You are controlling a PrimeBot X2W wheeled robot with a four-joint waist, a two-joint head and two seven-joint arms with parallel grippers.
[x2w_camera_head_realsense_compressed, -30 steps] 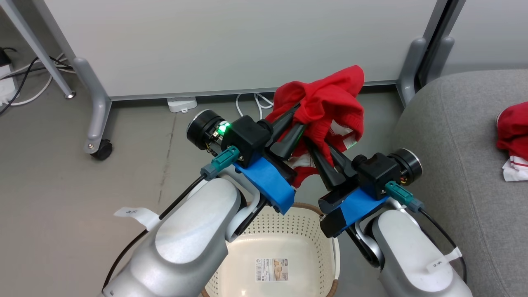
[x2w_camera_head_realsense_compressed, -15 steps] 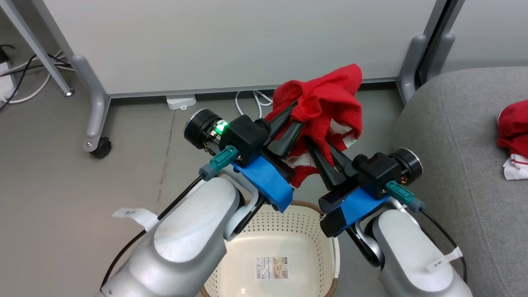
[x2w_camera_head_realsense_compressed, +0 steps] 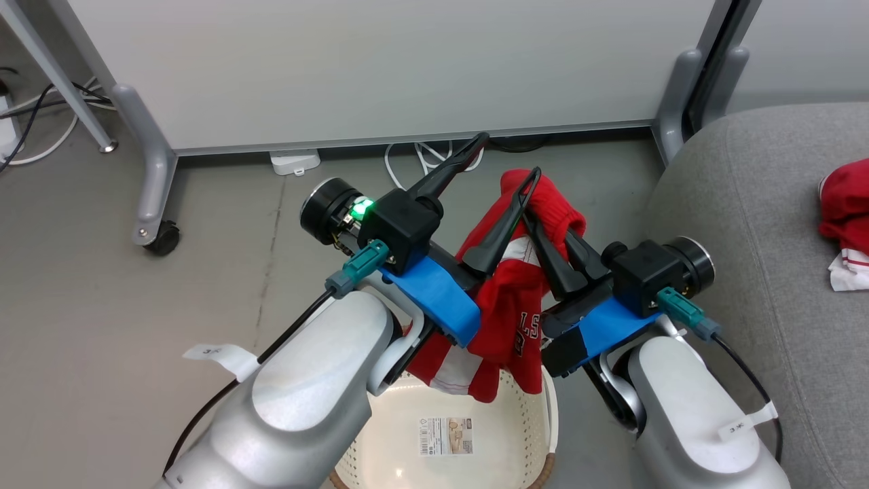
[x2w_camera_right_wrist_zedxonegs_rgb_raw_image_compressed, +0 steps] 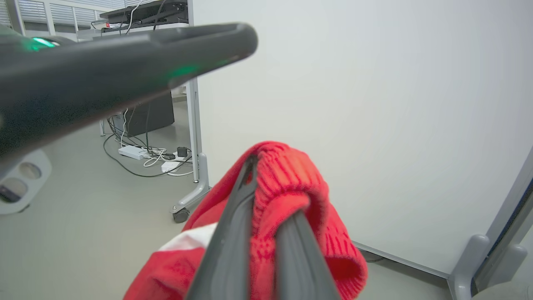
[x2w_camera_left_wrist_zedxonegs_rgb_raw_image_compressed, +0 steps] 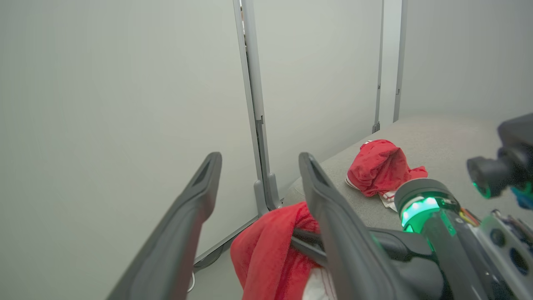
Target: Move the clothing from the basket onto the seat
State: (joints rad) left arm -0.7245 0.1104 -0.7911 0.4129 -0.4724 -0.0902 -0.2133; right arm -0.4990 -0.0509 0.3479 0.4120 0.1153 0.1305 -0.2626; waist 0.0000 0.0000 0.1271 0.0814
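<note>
One piece of red clothing [x2w_camera_head_realsense_compressed: 506, 319] hangs above the cream basket [x2w_camera_head_realsense_compressed: 543, 414], bunched at the top and trailing to the basket's rim. My right gripper [x2w_camera_head_realsense_compressed: 543, 227] is shut on its ribbed top edge [x2w_camera_right_wrist_zedxonegs_rgb_raw_image_compressed: 291, 179]; in the right wrist view the gripper [x2w_camera_right_wrist_zedxonegs_rgb_raw_image_compressed: 270, 200] pinches that fold. My left gripper [x2w_camera_head_realsense_compressed: 506, 157] stands open beside it, one of its fingers [x2w_camera_head_realsense_compressed: 499, 231] lying against the cloth and nothing between the two. In the left wrist view this gripper [x2w_camera_left_wrist_zedxonegs_rgb_raw_image_compressed: 258, 171] gapes with the garment [x2w_camera_left_wrist_zedxonegs_rgb_raw_image_compressed: 266, 254] below it. A second red garment [x2w_camera_head_realsense_compressed: 845, 207] lies on the grey seat [x2w_camera_head_realsense_compressed: 740, 204].
A pale partition panel [x2w_camera_head_realsense_compressed: 407, 68] on grey castor legs [x2w_camera_head_realsense_compressed: 153, 197] stands just beyond the grippers. White cables and an adapter [x2w_camera_head_realsense_compressed: 293, 161] lie on the floor at its foot. The seat's rounded edge is close on my right.
My left gripper has opened and let go of the garment. The cloth has dropped and now hangs from the right gripper alone, down to the basket.
</note>
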